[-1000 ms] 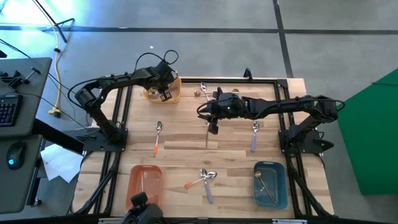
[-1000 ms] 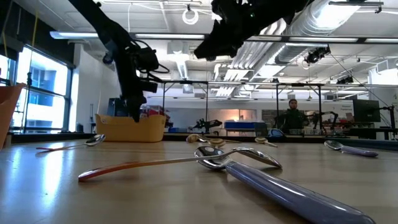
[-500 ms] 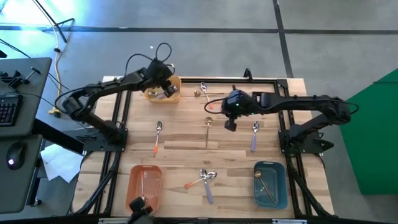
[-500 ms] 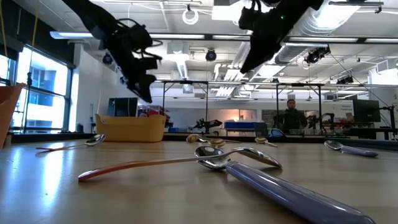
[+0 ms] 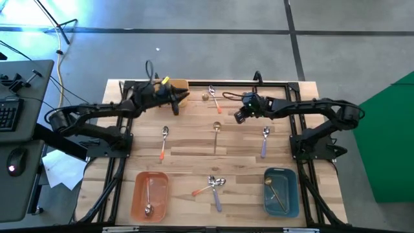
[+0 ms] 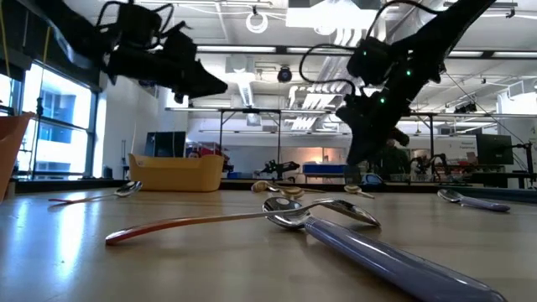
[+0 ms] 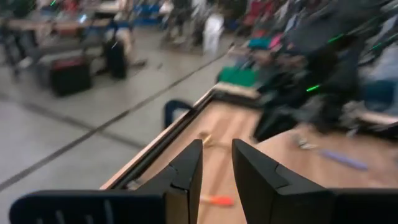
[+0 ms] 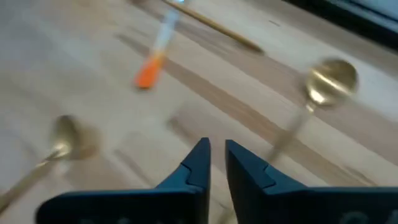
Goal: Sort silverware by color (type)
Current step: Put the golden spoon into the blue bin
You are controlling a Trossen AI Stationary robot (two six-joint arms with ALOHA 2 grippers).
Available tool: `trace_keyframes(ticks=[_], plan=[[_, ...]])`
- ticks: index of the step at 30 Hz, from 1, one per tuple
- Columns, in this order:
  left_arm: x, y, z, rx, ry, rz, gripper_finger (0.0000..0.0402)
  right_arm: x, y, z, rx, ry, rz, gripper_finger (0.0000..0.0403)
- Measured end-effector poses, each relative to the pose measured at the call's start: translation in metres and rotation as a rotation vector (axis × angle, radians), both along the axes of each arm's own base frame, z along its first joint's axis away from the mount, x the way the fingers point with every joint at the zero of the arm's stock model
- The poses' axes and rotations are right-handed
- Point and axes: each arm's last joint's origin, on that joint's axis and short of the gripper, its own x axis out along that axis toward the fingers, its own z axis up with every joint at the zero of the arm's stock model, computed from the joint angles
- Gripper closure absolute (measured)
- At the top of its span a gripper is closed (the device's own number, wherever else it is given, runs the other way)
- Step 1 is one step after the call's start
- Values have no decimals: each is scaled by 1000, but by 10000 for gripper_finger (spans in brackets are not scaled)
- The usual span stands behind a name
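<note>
Spoons lie scattered on the wooden table. An orange-handled one [image 5: 163, 142], a gold one [image 5: 216, 134] and a lavender-handled one [image 5: 264, 142] lie mid-table. Another orange-handled spoon [image 5: 213, 97] and a gold one [image 5: 206, 97] lie near the far edge. An orange-handled and a lavender-handled spoon cross [image 5: 213, 188] at the front. My left gripper [image 5: 180, 100] hovers level beside the yellow bin [image 5: 183, 85], open and empty [image 7: 216, 152]. My right gripper [image 5: 237, 118] slants down above the far spoons; its fingers are narrowly open [image 8: 216, 149] and hold nothing.
An orange bin [image 5: 137, 194] with a spoon inside stands at the front left. A blue bin [image 5: 292, 194] at the front right holds a gold spoon. A black frame [image 5: 272, 83] runs along the table's far edge. Bare wood lies mid-table between the spoons.
My left gripper has risen from the yellow bin and tipped from pointing down to level, as its arm drew back toward the table's left edge. My right gripper has swung toward the far right and sunk toward the far spoons.
</note>
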Motion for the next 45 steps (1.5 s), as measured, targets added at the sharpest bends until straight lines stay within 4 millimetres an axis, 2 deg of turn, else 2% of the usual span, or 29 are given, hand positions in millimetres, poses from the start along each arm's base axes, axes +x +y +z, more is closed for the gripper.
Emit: trace_keyframes(ticks=[4, 8, 10, 13, 16, 23, 28, 32, 35, 38, 42, 45], plan=[[-5, -16, -14, 22, -94, -78, 328, 3, -8, -7, -7, -24, -47, 323], [-10, -25, -21, 51, -130, -115, 328, 20, -14, -9, -39, -162, 12, 278], [-12, -27, -22, 68, -140, -125, 328, 30, -20, -10, -77, -168, 62, 257], [-12, -27, -23, 78, -134, -125, 328, 47, -35, -8, -147, -100, 152, 233], [-12, -26, -23, 92, -123, -123, 328, 63, -56, -11, -137, 5, 287, 222], [-12, -26, -28, 93, -76, -125, 328, 89, -110, -11, -127, 276, 484, 220], [-12, -25, -29, 131, -52, -123, 328, 100, -138, -21, -51, 318, 558, 220], [-14, -22, -28, 137, -54, -107, 328, 104, -152, -32, -9, 341, 582, 230], [-16, -19, -28, 128, -55, -93, 328, 107, -157, -35, 26, 336, 619, 254], [-17, -17, -29, 117, -52, -95, 328, 109, -158, -38, 49, 347, 633, 296], [-18, -16, -29, 106, -60, -130, 328, 109, -158, -41, 64, 339, 645, 375], [-18, -16, -29, 84, -68, -129, 328, 110, -155, -38, 58, 340, 653, 391]])
